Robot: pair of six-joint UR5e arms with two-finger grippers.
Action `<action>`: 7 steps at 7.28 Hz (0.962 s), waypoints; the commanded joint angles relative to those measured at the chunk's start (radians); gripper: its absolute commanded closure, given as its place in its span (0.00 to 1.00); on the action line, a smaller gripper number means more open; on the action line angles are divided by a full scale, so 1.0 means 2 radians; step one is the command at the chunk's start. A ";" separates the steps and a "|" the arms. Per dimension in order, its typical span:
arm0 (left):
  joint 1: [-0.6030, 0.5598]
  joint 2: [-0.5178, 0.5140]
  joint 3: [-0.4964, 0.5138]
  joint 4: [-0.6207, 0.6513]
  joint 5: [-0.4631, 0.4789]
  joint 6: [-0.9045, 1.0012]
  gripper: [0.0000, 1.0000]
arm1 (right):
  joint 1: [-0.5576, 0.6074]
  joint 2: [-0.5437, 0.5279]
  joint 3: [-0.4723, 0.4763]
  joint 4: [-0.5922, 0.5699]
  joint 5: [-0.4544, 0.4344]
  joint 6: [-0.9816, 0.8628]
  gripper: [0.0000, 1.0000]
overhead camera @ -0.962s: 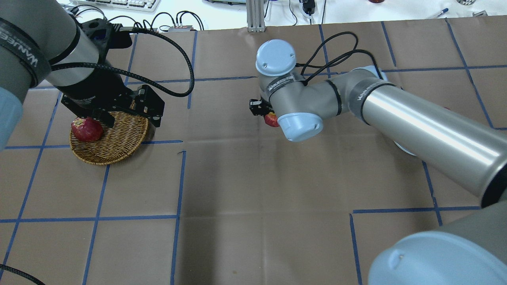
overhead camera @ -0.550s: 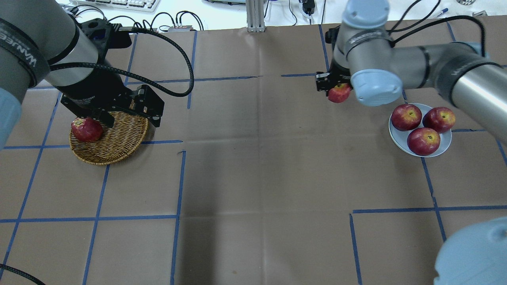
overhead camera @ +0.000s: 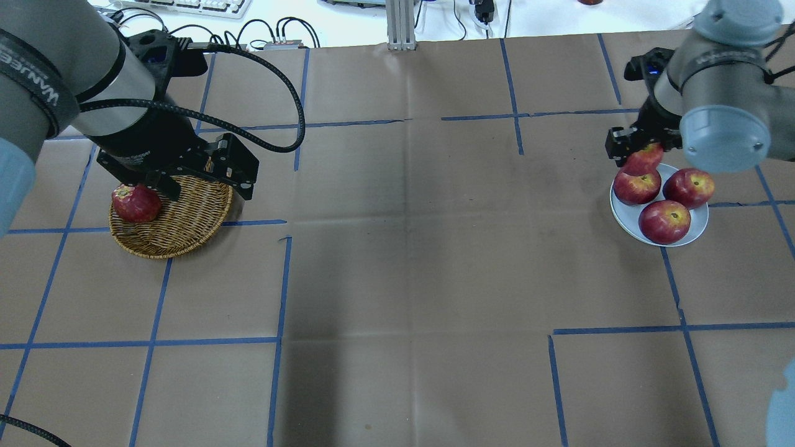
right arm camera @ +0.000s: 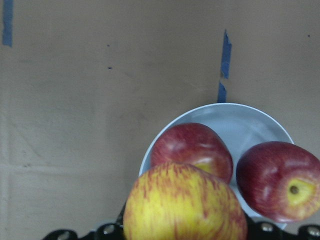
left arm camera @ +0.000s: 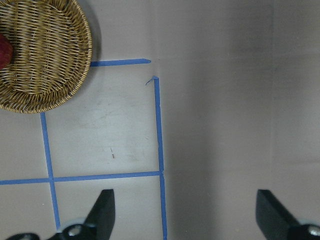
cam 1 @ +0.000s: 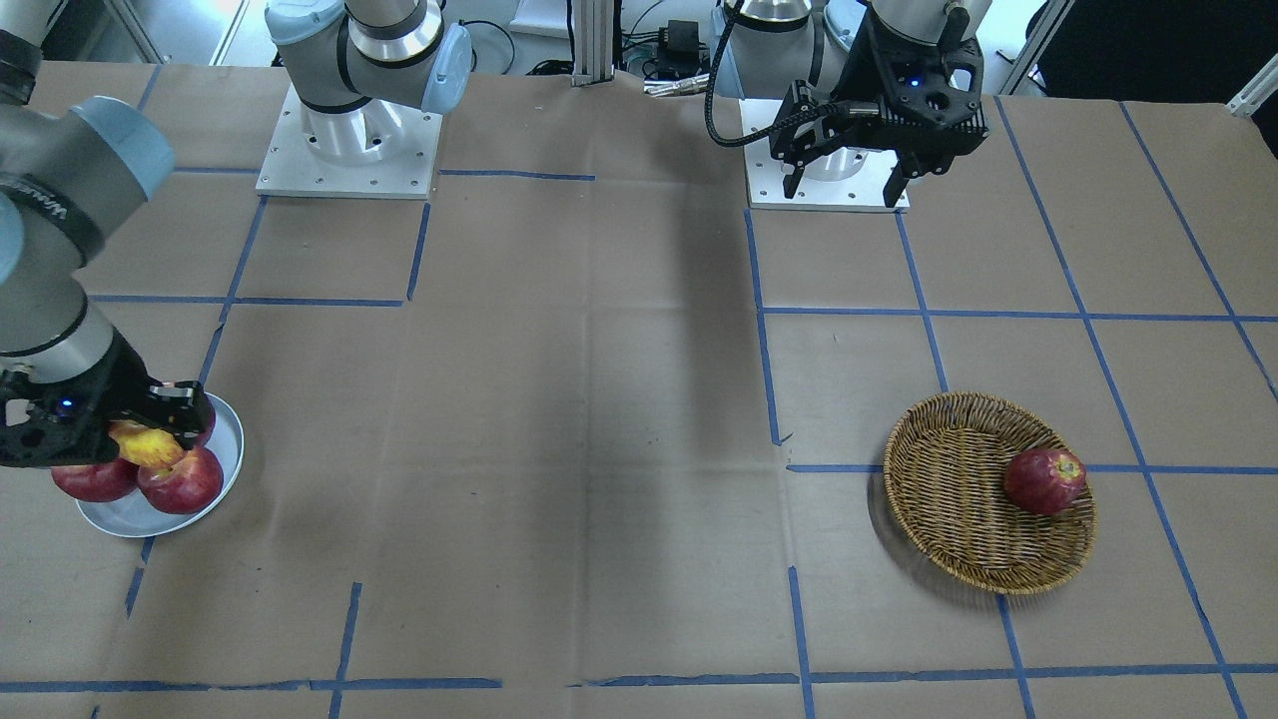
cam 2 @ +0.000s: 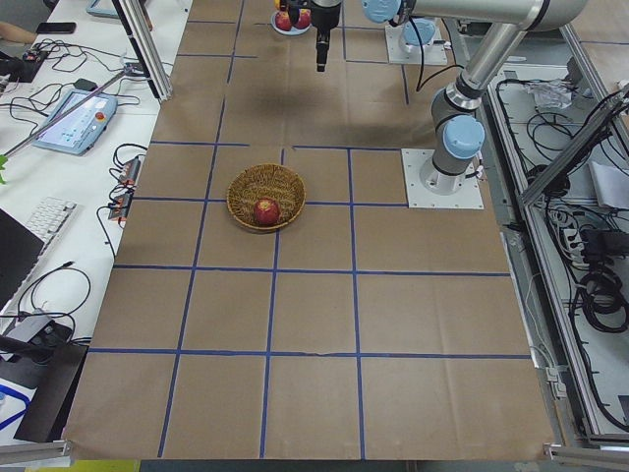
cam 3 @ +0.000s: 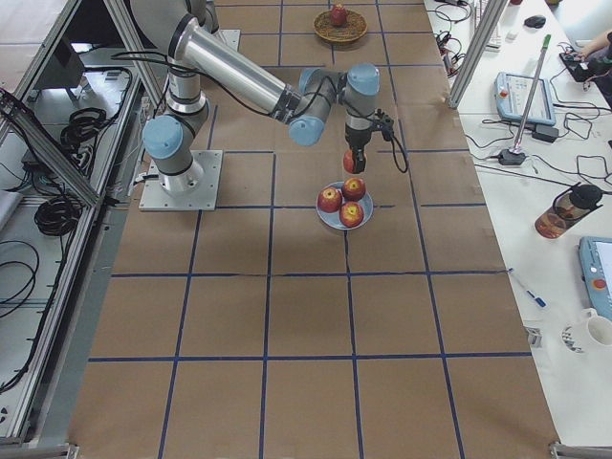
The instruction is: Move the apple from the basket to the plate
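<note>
- Right gripper (overhead camera: pixel 640 154) – clamped on the apple (overhead camera: pixel 645 162) – hangs over the plate (overhead camera: pixel 623 217), above three red apples (overhead camera: pixel 664 221).
- Left gripper (left arm camera: pixel 186 212), jaws apart, hangs over the table (left arm camera: pixel 225 100) near the basket (left arm camera: pixel 45 65) – one dark apple (overhead camera: pixel 135 203) inside.

Brown, blue-taped table (overhead camera: pixel 397 279) with wicker basket (overhead camera: pixel 192 225) and grey plate (overhead camera: pixel 621 216)
</note>
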 commanded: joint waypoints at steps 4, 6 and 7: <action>0.000 0.000 0.000 0.000 0.000 0.000 0.01 | -0.062 0.005 0.018 -0.004 0.021 -0.071 0.41; 0.000 0.000 0.000 0.000 0.000 0.001 0.01 | -0.057 0.020 0.015 -0.008 0.023 -0.070 0.41; 0.000 0.000 0.001 0.000 -0.001 0.001 0.01 | -0.047 0.021 0.015 -0.009 0.026 -0.069 0.41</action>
